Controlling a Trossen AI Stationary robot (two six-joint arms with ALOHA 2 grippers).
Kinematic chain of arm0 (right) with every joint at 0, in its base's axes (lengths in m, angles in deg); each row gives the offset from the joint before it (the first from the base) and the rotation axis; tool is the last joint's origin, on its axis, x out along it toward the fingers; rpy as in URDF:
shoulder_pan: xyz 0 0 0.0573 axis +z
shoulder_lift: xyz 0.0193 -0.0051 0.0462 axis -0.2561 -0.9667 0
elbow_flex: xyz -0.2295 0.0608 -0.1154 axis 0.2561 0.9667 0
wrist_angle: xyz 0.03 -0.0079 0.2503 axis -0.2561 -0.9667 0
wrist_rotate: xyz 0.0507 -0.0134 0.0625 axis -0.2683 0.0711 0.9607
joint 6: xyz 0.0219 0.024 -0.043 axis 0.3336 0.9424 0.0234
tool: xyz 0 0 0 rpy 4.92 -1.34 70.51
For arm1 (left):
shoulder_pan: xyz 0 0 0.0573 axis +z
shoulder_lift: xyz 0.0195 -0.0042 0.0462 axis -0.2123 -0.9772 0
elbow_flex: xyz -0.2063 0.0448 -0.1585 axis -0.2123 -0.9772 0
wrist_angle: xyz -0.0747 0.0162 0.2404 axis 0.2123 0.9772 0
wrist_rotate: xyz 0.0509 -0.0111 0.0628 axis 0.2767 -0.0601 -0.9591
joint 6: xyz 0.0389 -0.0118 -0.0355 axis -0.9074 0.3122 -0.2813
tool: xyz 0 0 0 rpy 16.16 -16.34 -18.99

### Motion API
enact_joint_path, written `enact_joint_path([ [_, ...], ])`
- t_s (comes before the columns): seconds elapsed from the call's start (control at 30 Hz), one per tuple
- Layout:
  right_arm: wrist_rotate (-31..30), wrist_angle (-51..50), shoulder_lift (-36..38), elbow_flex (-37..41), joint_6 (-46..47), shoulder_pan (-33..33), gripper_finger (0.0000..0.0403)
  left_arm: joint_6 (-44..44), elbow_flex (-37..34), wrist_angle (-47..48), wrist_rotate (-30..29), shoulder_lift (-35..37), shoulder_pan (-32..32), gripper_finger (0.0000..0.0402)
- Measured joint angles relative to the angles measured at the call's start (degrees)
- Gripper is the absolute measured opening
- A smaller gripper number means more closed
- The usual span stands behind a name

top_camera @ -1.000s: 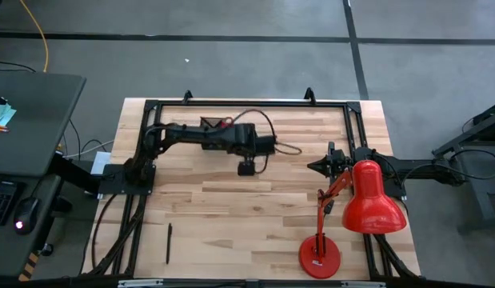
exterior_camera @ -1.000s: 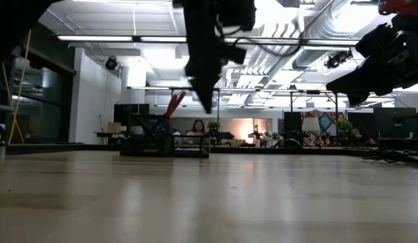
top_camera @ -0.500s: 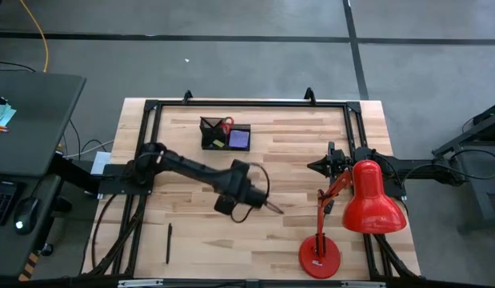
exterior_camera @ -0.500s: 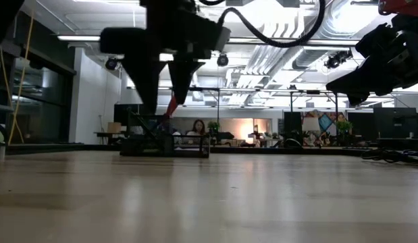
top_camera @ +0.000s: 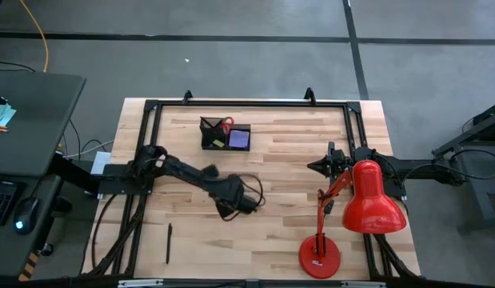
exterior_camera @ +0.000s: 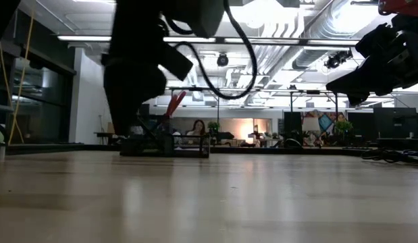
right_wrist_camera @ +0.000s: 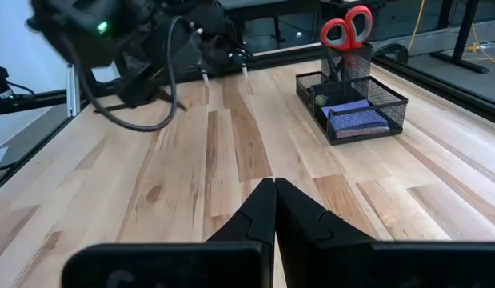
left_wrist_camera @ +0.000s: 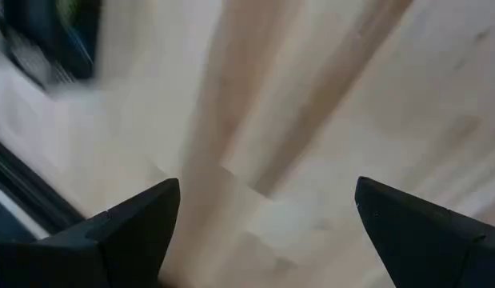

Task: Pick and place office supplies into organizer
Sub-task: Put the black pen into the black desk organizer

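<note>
The black mesh organizer (top_camera: pixel 225 136) stands on the table toward its far side. Red-handled scissors (right_wrist_camera: pixel 345 28) stand upright in one compartment, and a purple note pad (right_wrist_camera: pixel 355 118) lies in another. A thin dark pen (top_camera: pixel 169 242) lies flat near the table's front left. My left gripper (top_camera: pixel 229 208) hangs open over bare wood at mid-table, nearer than the organizer, with nothing between its fingers (left_wrist_camera: pixel 143 228). My right gripper (right_wrist_camera: pixel 273 196) waits shut at the table's right edge, beside the lamp.
A large red desk lamp (top_camera: pixel 367 204) stands at the front right, its round base (top_camera: pixel 319 258) on the table. A black metal frame (top_camera: pixel 247 102) runs along the table's far edge and both sides. Bare wood lies between the organizer and the pen.
My left gripper has swung from just near the organizer toward the table's near edge and a little left. It has sunk lower and rolled about its own axis. The organizer, hidden under the arm a second ago, now shows in full.
</note>
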Motion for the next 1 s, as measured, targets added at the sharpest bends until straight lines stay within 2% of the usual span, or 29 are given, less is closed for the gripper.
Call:
enact_joint_path([
  [0.1,0.00,-0.02,0.00,0.02,0.00,-0.02,0.0000,17.58,-0.54,-0.46,3.54,0.21,-1.08,0.0363],
  [0.17,0.00,-0.02,0.00,0.01,0.00,0.01,0.0000,28.46,-0.54,0.81,3.84,1.10,-1.73,0.0363],
  [0.23,0.00,-0.01,0.00,0.01,0.00,0.01,0.0000,37.41,-0.61,0.45,3.34,1.97,-2.50,0.0363],
  [0.3,-0.02,0.00,-0.02,0.01,-0.01,-0.02,0.0000,42.69,-0.65,-0.17,5.35,2.76,-3.39,0.0363],
  [0.37,0.00,0.01,-0.02,0.00,0.00,0.01,0.0000,45.62,-0.68,-0.79,7.36,3.24,-3.71,0.0363],
  [0.47,-0.02,0.04,0.00,0.01,0.00,-0.02,0.0000,49.21,-2.17,-0.27,3.31,3.98,-4.08,0.0363],
  [0.53,-0.01,0.00,-0.04,0.00,-0.01,0.00,0.0000,52.06,-4.84,0.72,2.70,6.20,-3.97,0.0363],
  [0.6,-0.02,0.13,0.01,0.02,0.00,-0.02,0.0000,55.84,-8.66,-1.08,4.64,9.24,-4.52,0.0363],
  [0.7,-0.02,0.06,0.00,0.02,0.00,0.00,0.0000,58.78,-16.41,-10.20,6.78,13.57,-5.90,0.0363],
  [0.83,-0.01,0.04,-0.02,0.02,0.00,0.00,0.0000,55.80,-27.40,-25.91,6.73,20.65,-7.76,0.0363],
  [0.93,-0.02,0.02,-0.04,0.01,0.00,-0.02,0.0000,53.78,-34.99,-31.73,6.12,24.36,-8.62,0.0363],
  [1.0,0.00,0.02,-0.02,0.02,0.00,0.01,0.0000,55.16,-39.41,-35.53,8.59,26.53,-9.05,0.0363],
])
